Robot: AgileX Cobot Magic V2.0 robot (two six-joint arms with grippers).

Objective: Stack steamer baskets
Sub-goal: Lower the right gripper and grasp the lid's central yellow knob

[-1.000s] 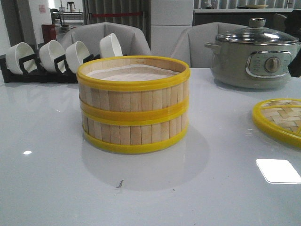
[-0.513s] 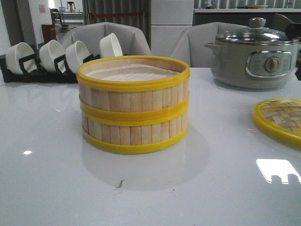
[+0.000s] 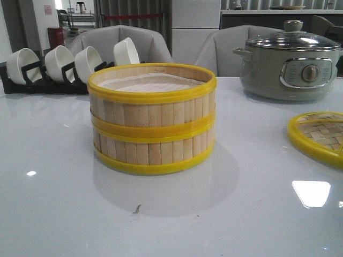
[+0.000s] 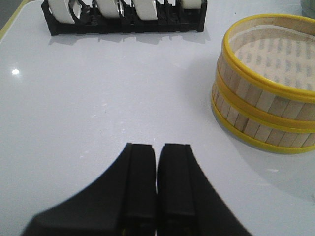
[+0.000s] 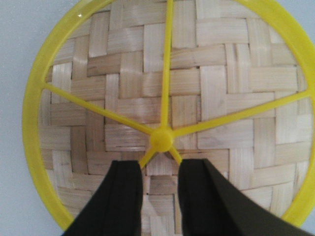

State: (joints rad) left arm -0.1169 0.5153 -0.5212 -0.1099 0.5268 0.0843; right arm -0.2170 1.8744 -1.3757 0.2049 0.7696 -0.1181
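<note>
Two steamer baskets stand stacked in the middle of the white table, the upper basket (image 3: 153, 107) on the lower basket (image 3: 155, 152), rims aligned, with a pale cloth liner inside the top one. The stack also shows in the left wrist view (image 4: 266, 105). My left gripper (image 4: 157, 147) is shut and empty, low over bare table, apart from the stack. My right gripper (image 5: 161, 164) is open and empty, just above the flat woven lid (image 5: 162, 83), its fingertips near the lid's yellow hub. Neither gripper shows in the front view.
The woven lid (image 3: 321, 134) lies flat at the table's right edge. A grey electric pot (image 3: 289, 64) with a glass lid stands at the back right. A black rack of white bowls (image 3: 53, 64) stands at the back left, also in the left wrist view (image 4: 123, 19).
The dark shape of my right arm at the front view's right edge has drawn back, though a bit of it still shows, and its reflection on the table has changed shape. The stacked baskets have not moved.
</note>
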